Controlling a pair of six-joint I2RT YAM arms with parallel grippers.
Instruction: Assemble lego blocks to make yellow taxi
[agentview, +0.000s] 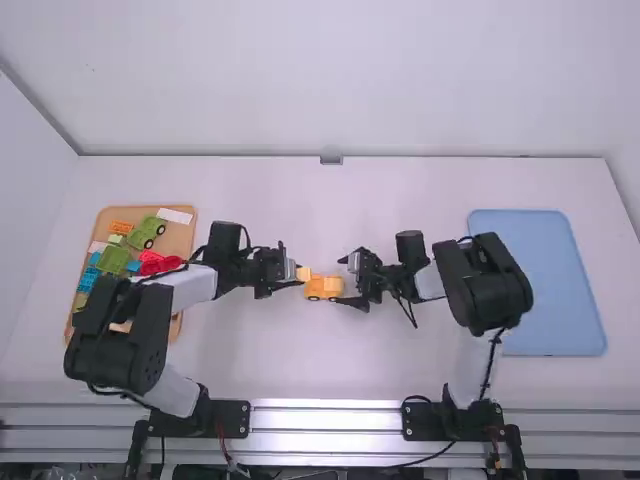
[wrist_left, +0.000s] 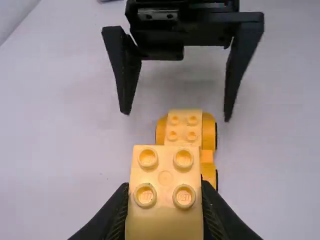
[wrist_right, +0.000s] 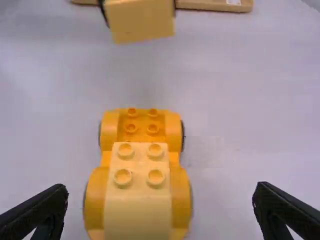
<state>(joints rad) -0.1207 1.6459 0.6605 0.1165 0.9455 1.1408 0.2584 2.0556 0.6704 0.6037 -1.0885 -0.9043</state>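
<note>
High view: yellow car (agentview: 323, 288) sits midway between the table's (agentview: 260, 350) near and far edges, left gripper (agentview: 297, 272) and right gripper (agentview: 345, 281) flanking it. Left wrist view: left's pinching a yellow block (wrist_left: 165, 200). Right wrist view: right's spread wide, and the tray (wrist_right: 205, 4) has a small white label (wrist_right: 233, 2).

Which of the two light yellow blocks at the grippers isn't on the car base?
The one clamped in the left gripper, held clear of the base. The other block sits on it, by the open right gripper.
</note>
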